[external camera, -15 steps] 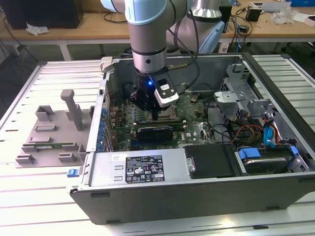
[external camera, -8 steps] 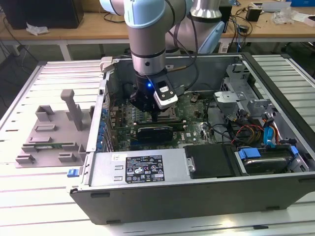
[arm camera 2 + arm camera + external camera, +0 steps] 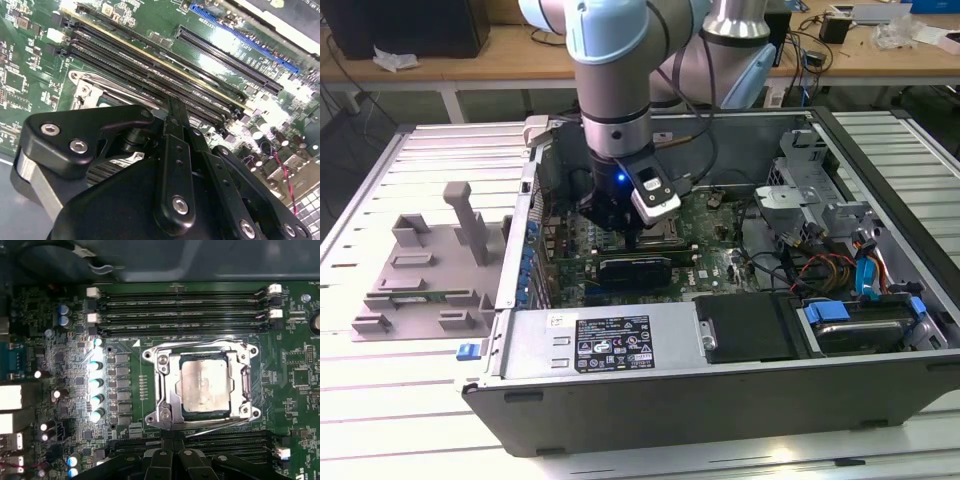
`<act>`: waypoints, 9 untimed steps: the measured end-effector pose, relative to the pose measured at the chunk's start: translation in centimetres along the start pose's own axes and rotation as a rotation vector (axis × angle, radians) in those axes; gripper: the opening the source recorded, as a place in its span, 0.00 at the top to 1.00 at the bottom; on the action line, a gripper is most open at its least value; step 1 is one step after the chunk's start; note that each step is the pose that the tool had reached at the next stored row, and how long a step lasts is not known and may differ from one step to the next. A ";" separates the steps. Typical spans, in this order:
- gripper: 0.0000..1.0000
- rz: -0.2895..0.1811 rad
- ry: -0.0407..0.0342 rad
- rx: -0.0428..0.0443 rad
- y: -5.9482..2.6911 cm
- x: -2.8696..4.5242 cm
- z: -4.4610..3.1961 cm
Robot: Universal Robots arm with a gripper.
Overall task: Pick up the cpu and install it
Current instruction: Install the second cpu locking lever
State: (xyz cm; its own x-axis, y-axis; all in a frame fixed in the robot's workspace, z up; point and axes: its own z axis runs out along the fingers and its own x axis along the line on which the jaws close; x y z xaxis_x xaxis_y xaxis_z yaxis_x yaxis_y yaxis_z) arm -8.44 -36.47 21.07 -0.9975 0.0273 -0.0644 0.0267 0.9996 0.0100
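Observation:
The cpu (image 3: pixel 205 385), a flat square chip with a dull silver top, lies inside the metal socket frame (image 3: pixel 162 385) on the green motherboard (image 3: pixel 295 370) in the first wrist view. In the exterior view my gripper (image 3: pixel 620 225) hangs inside the open computer case (image 3: pixel 720 400), low over the board's middle. The first wrist view has my gripper (image 3: pixel 173 444) just beside the socket's edge, over the memory slots, apart from the chip. Its black fingers (image 3: pixel 163 460) meet and hold nothing. The second wrist view shows my gripper (image 3: pixel 175 117) from behind, above the socket frame (image 3: pixel 85 90).
Long black memory slots (image 3: pixel 185 315) run on both sides of the socket. A black expansion card (image 3: pixel 635 268) lies just in front of the gripper. The power supply (image 3: pixel 610 340), drive bay (image 3: pixel 855 330) and cables (image 3: pixel 820 268) crowd the case. A grey fixture (image 3: pixel 430 270) sits on the table at the exterior view's left.

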 end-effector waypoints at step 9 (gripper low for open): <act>0.89 -0.033 -0.0137 -0.0635 -1.01 0.78 -0.04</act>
State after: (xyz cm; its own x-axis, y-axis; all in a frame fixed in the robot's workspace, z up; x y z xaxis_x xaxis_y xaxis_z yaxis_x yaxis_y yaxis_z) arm -9.25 -37.46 21.05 -0.9968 -0.0047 -0.0794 -0.0103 0.9974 0.0709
